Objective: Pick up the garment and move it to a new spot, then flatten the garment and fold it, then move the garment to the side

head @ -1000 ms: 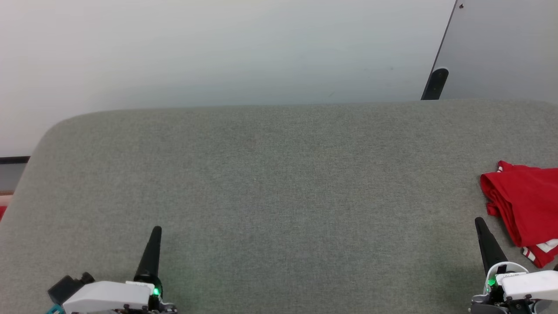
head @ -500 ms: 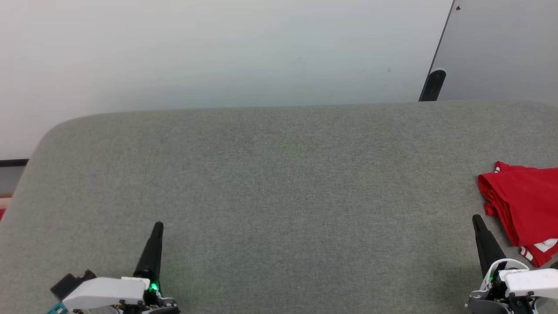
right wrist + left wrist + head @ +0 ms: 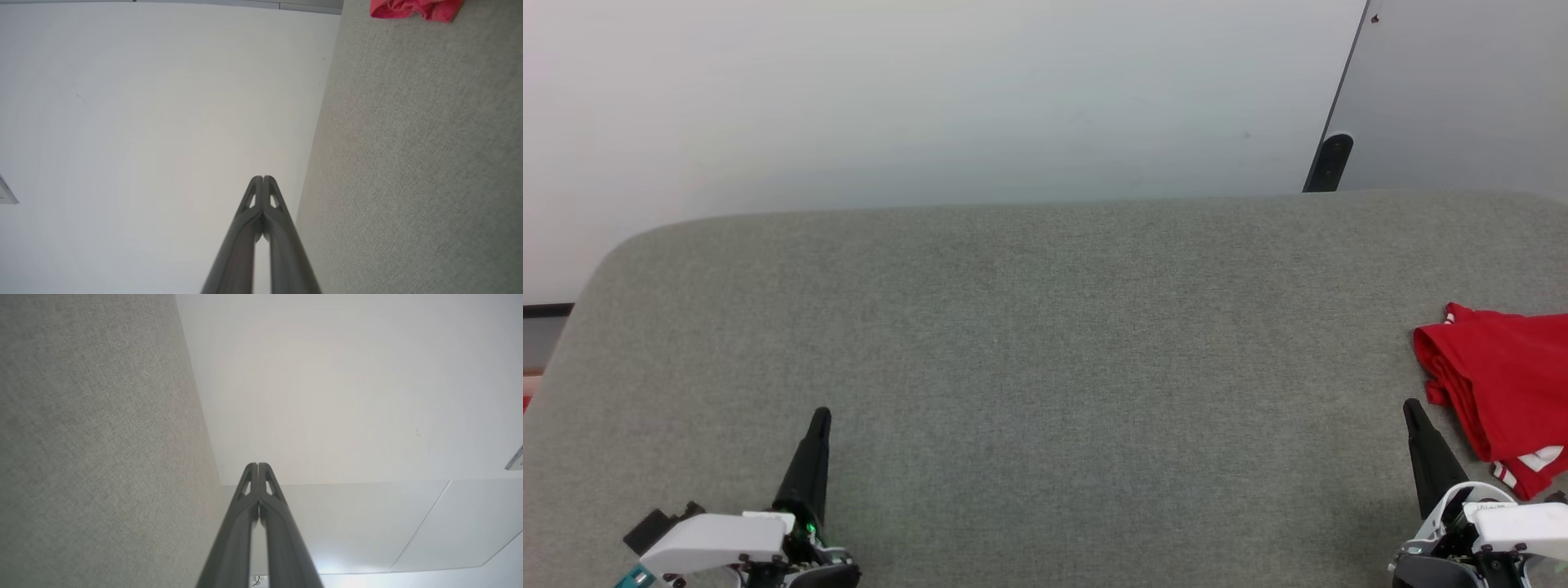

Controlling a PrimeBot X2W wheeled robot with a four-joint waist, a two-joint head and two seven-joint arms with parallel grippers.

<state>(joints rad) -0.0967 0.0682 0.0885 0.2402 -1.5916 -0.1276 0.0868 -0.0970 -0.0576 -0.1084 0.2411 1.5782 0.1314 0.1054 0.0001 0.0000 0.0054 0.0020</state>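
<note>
At the lower left, the left gripper (image 3: 820, 418) sits over the near edge of the grey fabric-covered table (image 3: 1045, 327). Its two dark fingers are pressed together on nothing and point away from the robot, which reads as a parked pose held clear of the work. The broad middle of the table separates the two arms and is probably the room meant for spreading and folding. At the lower right, the right gripper (image 3: 1410, 408) mirrors the left, fingers likewise pressed together and empty, its tip near the garment (image 3: 1494, 376) but apart from it. The red jersey lies at the table's right edge, partly cut off by the frame. It is folded into a layered bundle with striped trim (image 3: 1515, 474) showing at its near end, so the task looks close to done
</note>
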